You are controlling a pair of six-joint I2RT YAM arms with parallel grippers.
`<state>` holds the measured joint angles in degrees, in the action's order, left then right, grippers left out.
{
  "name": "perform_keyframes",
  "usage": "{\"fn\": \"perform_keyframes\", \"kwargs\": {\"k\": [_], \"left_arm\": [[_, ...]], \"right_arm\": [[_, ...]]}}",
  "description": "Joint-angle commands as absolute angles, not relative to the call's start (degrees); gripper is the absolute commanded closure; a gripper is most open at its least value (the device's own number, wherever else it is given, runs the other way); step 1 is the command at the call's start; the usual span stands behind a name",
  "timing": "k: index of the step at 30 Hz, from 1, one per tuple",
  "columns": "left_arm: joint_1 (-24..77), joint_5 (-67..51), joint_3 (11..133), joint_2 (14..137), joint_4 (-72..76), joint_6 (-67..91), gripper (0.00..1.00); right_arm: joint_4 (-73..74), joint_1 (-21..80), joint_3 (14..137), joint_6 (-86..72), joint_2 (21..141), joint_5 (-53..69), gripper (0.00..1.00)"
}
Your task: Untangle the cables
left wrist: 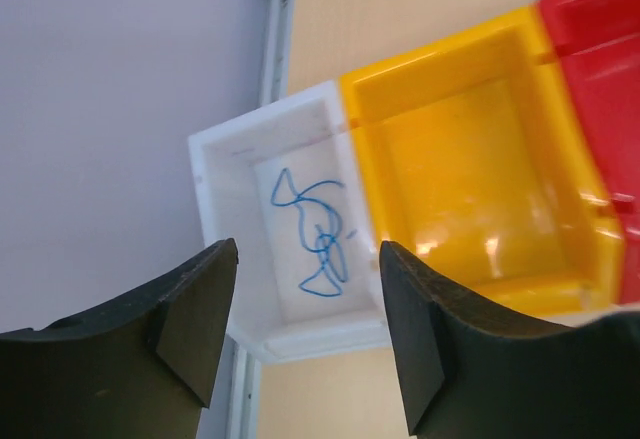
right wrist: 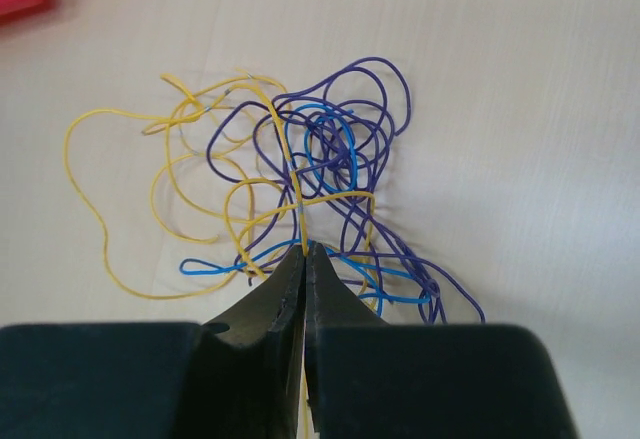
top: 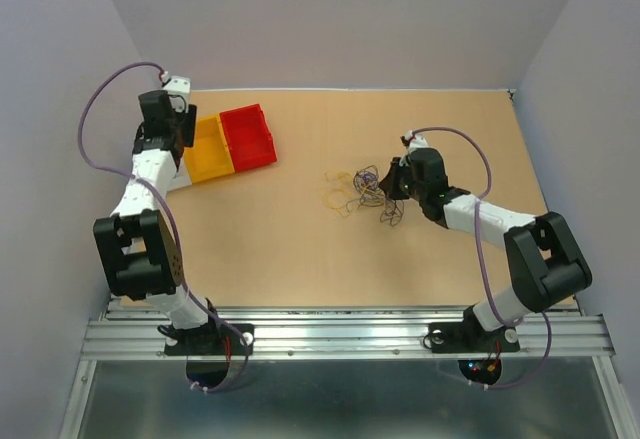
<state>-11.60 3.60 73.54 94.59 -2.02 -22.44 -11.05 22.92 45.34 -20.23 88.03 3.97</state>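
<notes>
the tangle (right wrist: pixel 330 159) lies on the table (top: pixel 300 259), well right of the bins. my right gripper (right wrist: pixel 304 254) is clamped on one yellow wire (right wrist: pixel 280 134) in it. if i pull hard, i judge the whole knot could drag along or cinch tighter. my left gripper (left wrist: pixel 306 249) hangs apart, empty, over the white bin (left wrist: pixel 225 159).

count: one white bin, one yellow bin (left wrist: pixel 450 69), one red bin (left wrist: pixel 600 59), one tangle, and one blue wire (left wrist: pixel 315 234) lying in the white bin. i cannot count the tangle's strands.

A loose tangle (top: pixel 361 191) of thin yellow, purple and blue wires lies flat right of centre in the overhead view, its yellow loops spreading left. One blue wire (left wrist: pixel 322 244) lies curled alone inside the white bin (left wrist: pixel 212 184), centre-left of the left wrist view.
</notes>
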Motion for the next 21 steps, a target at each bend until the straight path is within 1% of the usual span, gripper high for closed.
{"fn": "perform_keyframes", "kwargs": {"k": [1,2,3,6,7,10,11,12,13,16,18,21], "left_arm": [[-1.7,3.9,68.9,84.6,-1.2,-24.0,0.3],[0.0,4.1,68.3,83.6,-1.4,-24.1,0.3],[7.3,4.0,67.7,82.7,-1.4,-24.2,0.3],[17.1,3.9,67.2,81.7,-1.3,-23.3,0.3],[23.1,4.5,67.7,82.5,-0.2,-21.6,0.3],[30.1,3.8,68.5,85.7,4.7,-20.2,0.28],[32.9,1.4,69.9,86.8,5.4,-20.2,0.27],[33.8,0.3,70.8,88.1,6.3,-20.0,0.27],[34.4,-4.4,71.5,90.8,7.8,-20.0,0.26],[34.9,-9.7,74.3,96.5,10.3,-19.3,0.22],[34.9,-10.4,76.1,99.5,10.2,-18.5,0.21],[34.9,-12.7,74.3,102.4,11.2,-18.5,0.21]], "right_arm": [[-14.8,22.9,42.7,-18.5,81.7,6.9,0.95],[-14.8,22.9,42.1,-18.5,80.4,7.1,0.94],[-14.8,22.9,41.4,-18.4,79.4,7.2,0.94],[-15.2,22.9,39.0,-18.1,74.7,10.3,0.94],[-15.7,22.9,37.9,-18.1,72.4,12.3,0.94],[-17.9,22.9,36.0,-18.1,69.4,15.4,0.94],[-18.3,22.9,35.1,-18.2,67.7,16.1,0.94],[-18.3,23.0,34.7,-18.2,66.9,16.3,0.94],[-18.4,22.9,34.4,-18.3,66.3,16.7,0.94],[-18.1,22.9,33.4,-18.5,64.1,15.8,0.94],[-18.0,22.9,33.0,-18.6,63.5,15.6,0.94],[-17.7,22.9,33.0,-18.5,63.5,15.3,0.94]]}}
